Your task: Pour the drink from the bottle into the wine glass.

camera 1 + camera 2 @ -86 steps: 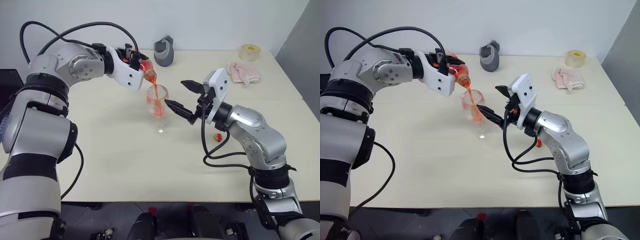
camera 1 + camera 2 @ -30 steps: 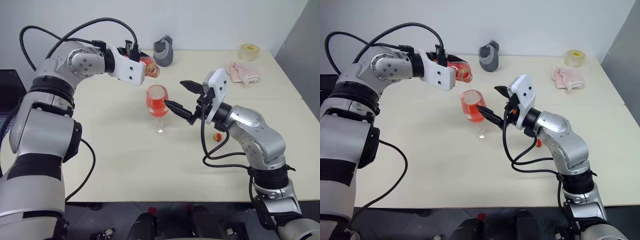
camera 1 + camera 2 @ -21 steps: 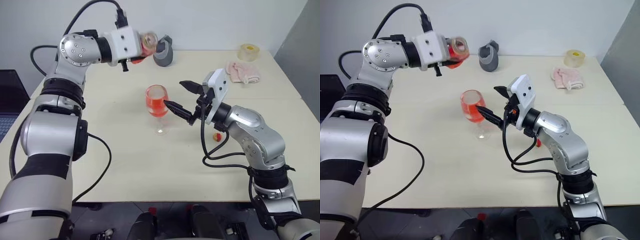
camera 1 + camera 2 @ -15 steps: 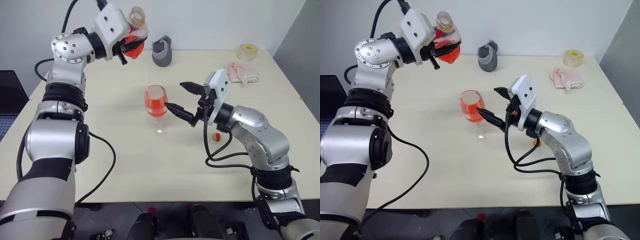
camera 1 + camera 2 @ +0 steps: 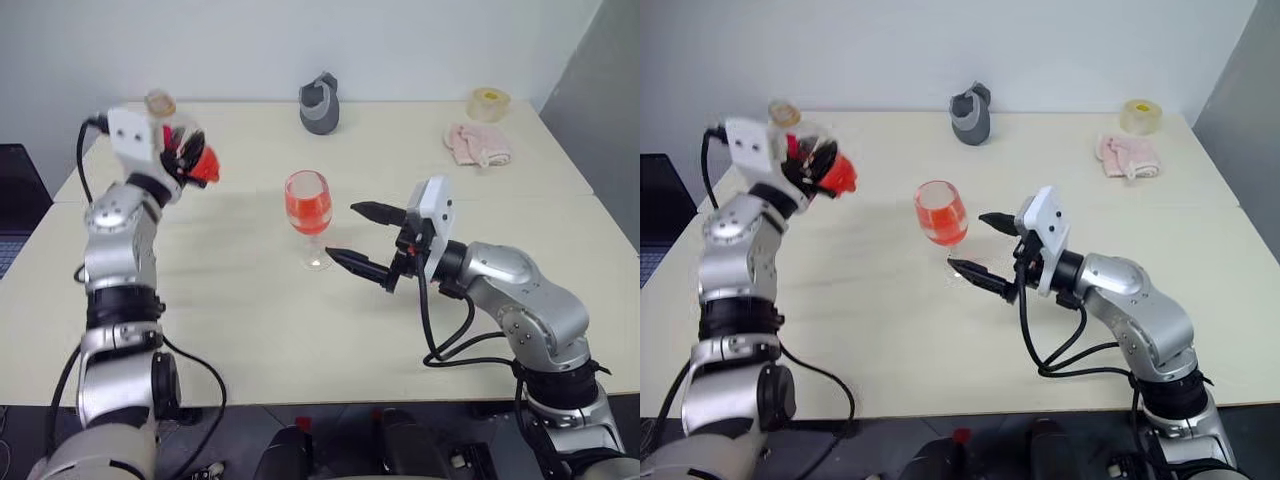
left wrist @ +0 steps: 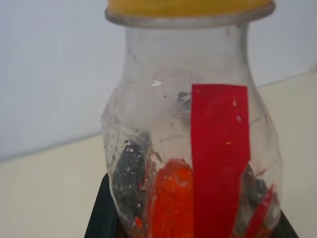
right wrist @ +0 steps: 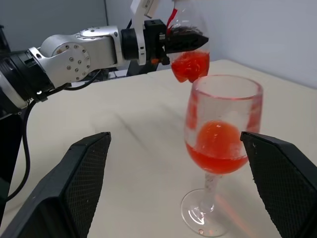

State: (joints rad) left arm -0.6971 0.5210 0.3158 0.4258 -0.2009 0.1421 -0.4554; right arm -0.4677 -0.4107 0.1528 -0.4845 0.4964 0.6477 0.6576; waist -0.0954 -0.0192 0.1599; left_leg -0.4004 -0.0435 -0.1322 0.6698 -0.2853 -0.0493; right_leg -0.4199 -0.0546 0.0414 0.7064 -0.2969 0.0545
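Wine glass upright on table, bowl partly filled with red-orange drink. Bottle well to the left of the glass, held upright in the air, a little drink left at its bottom. Left gripper pinched shut on the bottle body. Right gripper just right of the glass, fingers spread wide, not touching it. Grey cup-like object beyond the glass; pink cloth and tape roll far right of it.
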